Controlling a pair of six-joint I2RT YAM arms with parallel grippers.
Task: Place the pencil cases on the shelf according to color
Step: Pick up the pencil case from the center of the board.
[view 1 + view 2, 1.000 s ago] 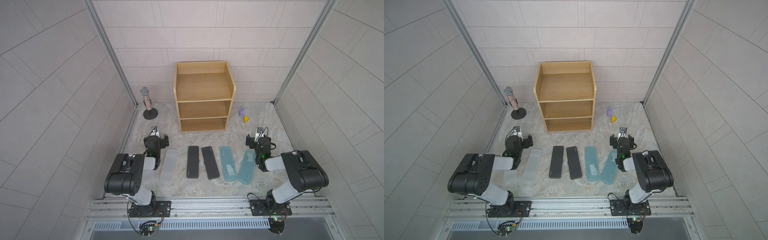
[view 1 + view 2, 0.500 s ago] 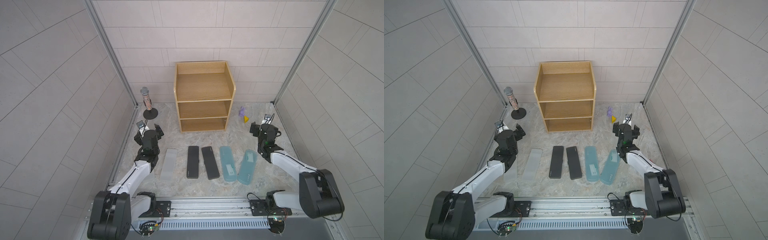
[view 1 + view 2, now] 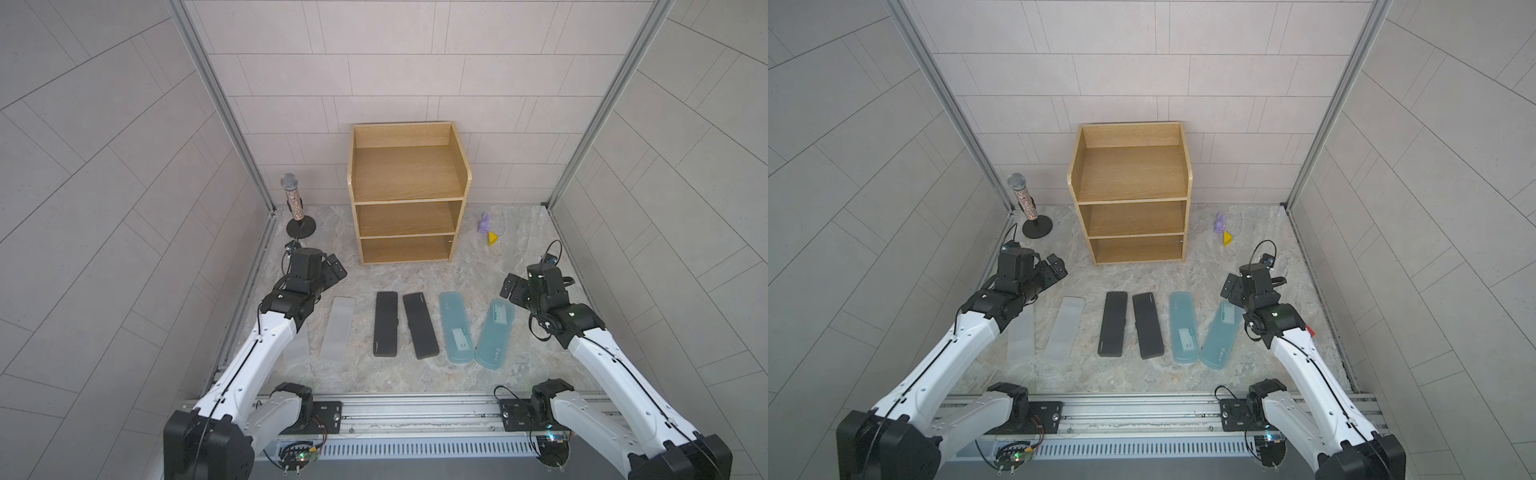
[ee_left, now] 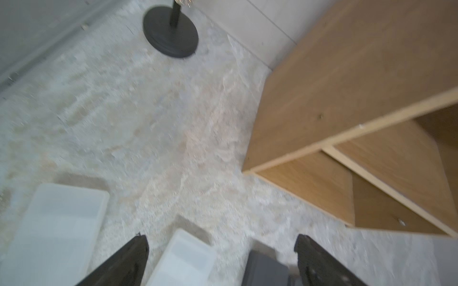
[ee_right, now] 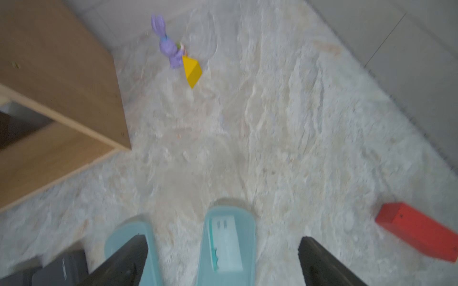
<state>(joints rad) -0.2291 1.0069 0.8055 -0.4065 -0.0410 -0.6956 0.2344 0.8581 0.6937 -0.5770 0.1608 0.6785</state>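
**Oak shelf bare, six cases in a row on the tabletop**

Oak-coloured and empty on all three tiers, the shelf (image 3: 409, 178) stands against the back wall, and no case has been placed yet. The pencil cases lie flat in a row in front of it: two frosted cases (image 3: 337, 328), two black cases (image 3: 385, 324) and two blue cases (image 3: 456, 328).

The step in hand looks like the first reach. The left gripper (image 3: 334, 270) hovers near the far end of the inner frosted case (image 4: 183, 257), fingers spread and holding nothing. The right gripper (image 3: 512, 291) hovers likewise by the outer blue case (image 5: 229, 245), jaws wide and empty. Next, each must drop and pinch its slim case across the width, which I judge fiddly on so flat a box.

The wrist views add what the top views lack. The outer frosted case (image 4: 57, 222) shows its far end, which the left arm covers from above. A red block (image 5: 416, 231) lies near the blue case, almost wholly hidden behind the right arm in the top views.
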